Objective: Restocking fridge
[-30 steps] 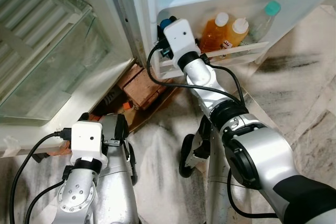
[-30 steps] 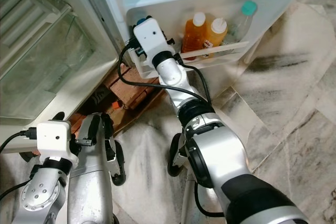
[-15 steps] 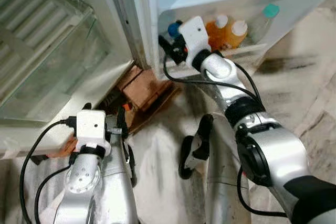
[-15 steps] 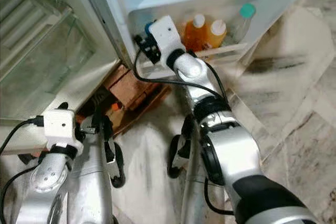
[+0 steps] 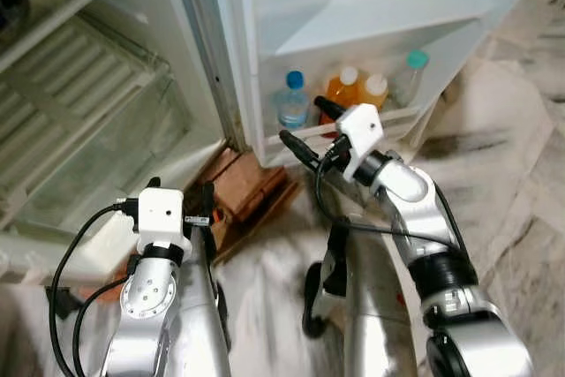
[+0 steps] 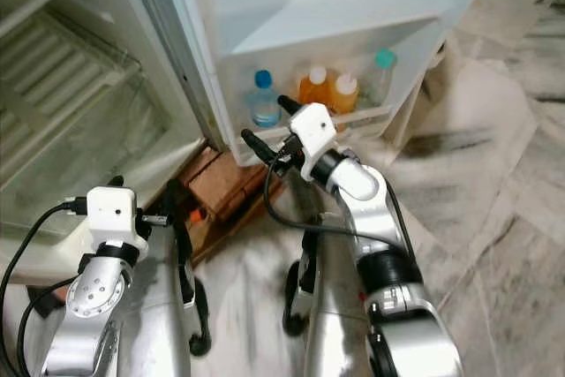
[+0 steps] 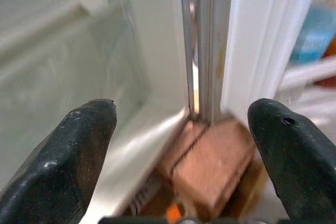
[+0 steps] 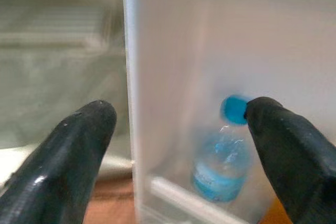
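Four bottles stand in the fridge door shelf (image 5: 415, 112); the blue-capped water bottle (image 5: 292, 101) is leftmost. Right pincer (image 5: 305, 131) is released and empty, just before that bottle. Left pincer (image 7: 178, 145) hangs released near the bricks (image 5: 243, 184).

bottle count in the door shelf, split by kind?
Blue-cap water bottle: 1
Orange juice bottles: 2
Clear bottle with teal cap: 1
Total: 4

The door shelf (image 5: 402, 112) holds a blue-capped bottle (image 5: 292, 103) and three more bottles.
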Controlling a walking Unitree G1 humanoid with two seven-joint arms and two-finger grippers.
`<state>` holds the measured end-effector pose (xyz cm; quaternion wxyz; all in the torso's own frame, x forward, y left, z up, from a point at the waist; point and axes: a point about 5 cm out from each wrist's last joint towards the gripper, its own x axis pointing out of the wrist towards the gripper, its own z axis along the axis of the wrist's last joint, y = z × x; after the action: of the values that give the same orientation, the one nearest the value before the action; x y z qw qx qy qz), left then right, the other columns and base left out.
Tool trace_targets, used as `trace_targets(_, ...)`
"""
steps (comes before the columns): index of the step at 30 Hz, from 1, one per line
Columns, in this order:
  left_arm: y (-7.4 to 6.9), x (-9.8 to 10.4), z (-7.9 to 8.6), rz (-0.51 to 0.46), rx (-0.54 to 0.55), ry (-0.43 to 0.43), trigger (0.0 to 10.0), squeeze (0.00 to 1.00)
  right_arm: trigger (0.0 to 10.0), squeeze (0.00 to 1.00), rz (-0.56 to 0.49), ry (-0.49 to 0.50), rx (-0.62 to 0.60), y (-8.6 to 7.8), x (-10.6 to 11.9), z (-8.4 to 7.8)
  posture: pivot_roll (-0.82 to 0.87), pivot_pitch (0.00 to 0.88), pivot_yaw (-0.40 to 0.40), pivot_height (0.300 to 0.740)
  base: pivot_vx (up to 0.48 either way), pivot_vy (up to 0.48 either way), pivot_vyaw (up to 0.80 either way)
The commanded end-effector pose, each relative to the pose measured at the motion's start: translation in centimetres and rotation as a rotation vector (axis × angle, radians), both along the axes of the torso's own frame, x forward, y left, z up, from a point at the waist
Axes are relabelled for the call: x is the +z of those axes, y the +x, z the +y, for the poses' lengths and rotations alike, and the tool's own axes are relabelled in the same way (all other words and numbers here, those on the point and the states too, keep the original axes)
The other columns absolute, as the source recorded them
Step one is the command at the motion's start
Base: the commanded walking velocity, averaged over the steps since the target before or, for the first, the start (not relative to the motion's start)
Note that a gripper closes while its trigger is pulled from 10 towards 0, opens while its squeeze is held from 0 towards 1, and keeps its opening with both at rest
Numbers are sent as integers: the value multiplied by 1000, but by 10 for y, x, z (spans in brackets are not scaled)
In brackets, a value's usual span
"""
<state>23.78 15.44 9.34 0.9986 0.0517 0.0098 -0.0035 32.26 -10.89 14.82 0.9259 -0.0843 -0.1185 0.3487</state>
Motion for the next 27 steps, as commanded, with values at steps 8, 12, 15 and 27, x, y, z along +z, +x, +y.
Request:
trace_targets(8,-3,-8,17,-9,70,20,10000,0,10000,0,30,57,-275,-30,-19,-16,128,37,-18,551,0,0,0)
trace_targets(12,-7,-14,17,-4,73,18,10000,0,10000,0,24,98,-319,-40,-23,-19,118,13,-19,551,0,0,0)
trace_targets(15,-7,-16,14,-4,69,19,10000,0,10000,0,47,101,-393,-42,-30,-23,117,0,-16,576,0,0,0)
trace_targets(27,3,-4,12,-70,100,35,10000,0,10000,0,55,104,-493,-30,-31,-33,135,0,-19,651,0,0,0)
